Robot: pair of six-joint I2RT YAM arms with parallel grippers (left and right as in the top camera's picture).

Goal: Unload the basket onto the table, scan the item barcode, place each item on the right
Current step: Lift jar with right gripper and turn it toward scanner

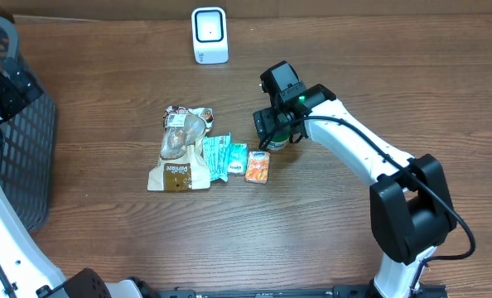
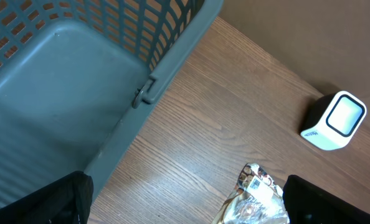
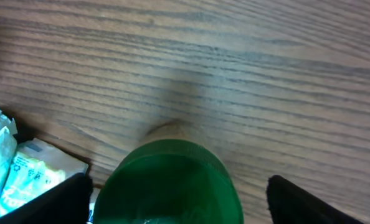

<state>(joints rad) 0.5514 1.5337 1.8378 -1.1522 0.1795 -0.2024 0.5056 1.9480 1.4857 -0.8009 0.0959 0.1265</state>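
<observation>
**Green-capped container between my right fingers**

Green-capped container stands on the wooden surface, just right of a small row of groceries, and my right end effector is down over it. From the right wrist view, the round green top fills the space between the two dark fingers, which stand spread on either side of it; I cannot tell whether they touch it.

From overhead, the orange packet lies just beside the container, then the teal sachets, then a brown bread bag with a foil-wrapped end. The white barcode scanner stands upright near the far edge of the surface, well apart from the items.

My left end effector hangs above the rim of the grey plastic basket at the left side, its fingers spread wide and holding nothing. The scanner and the foil end of the bread bag show in its view.
</observation>
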